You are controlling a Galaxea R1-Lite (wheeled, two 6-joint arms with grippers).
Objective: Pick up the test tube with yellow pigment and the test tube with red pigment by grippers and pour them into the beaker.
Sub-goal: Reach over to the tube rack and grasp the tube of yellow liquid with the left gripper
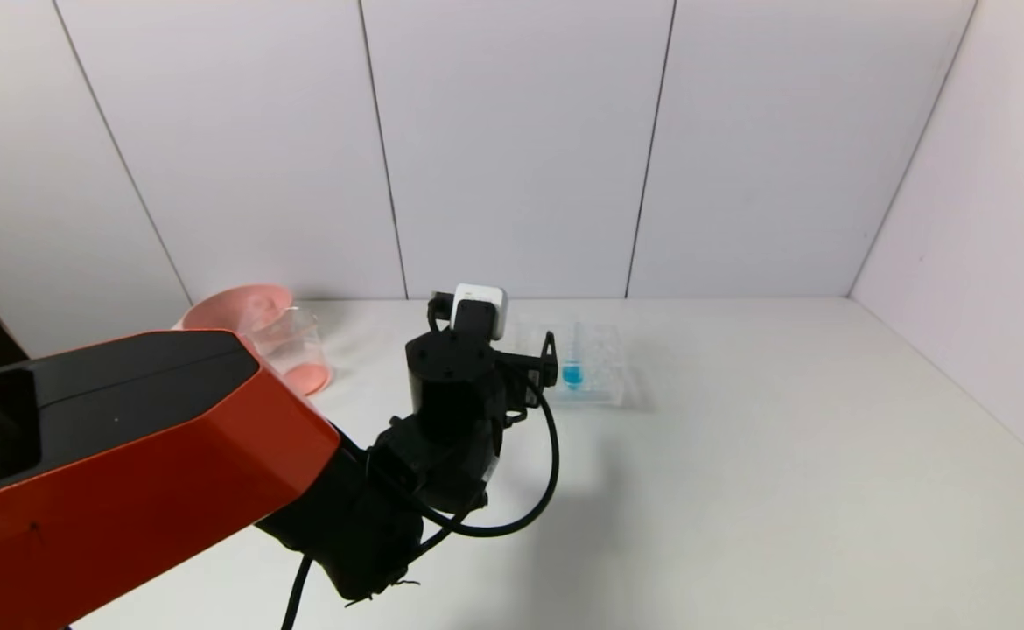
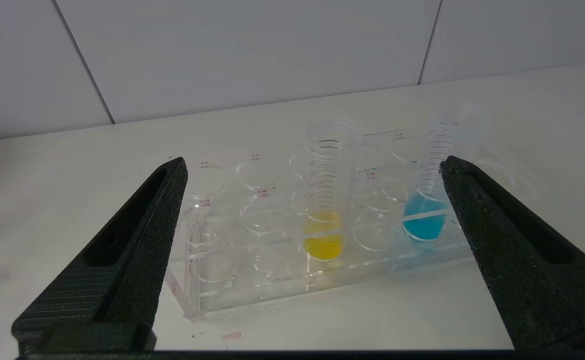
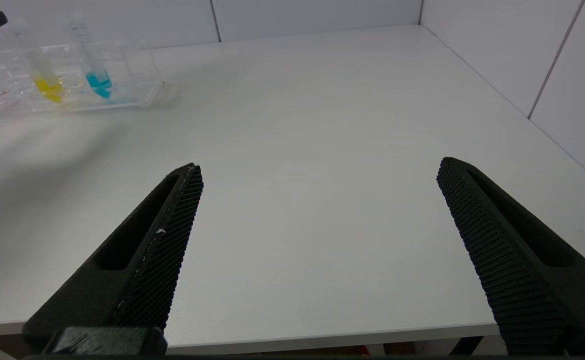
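Observation:
The test tube with yellow pigment (image 2: 325, 200) stands upright in a clear tube rack (image 2: 222, 280). My left gripper (image 2: 314, 162) is open, a little short of the rack, with the yellow tube centred between its fingers. In the head view this gripper (image 1: 547, 357) hides the yellow tube. The yellow tube also shows in the right wrist view (image 3: 47, 86). No test tube with red pigment is in view. The clear beaker (image 1: 295, 343) stands at the back left against a pink bowl (image 1: 232, 311). My right gripper (image 3: 318, 165) is open and empty over the table's front edge.
A tube with blue liquid (image 2: 428, 200) stands tilted in the rack (image 1: 595, 367), next to my left gripper's finger (image 2: 472, 200). The rack (image 3: 137, 85) has several empty holes. White walls close the table at the back and right.

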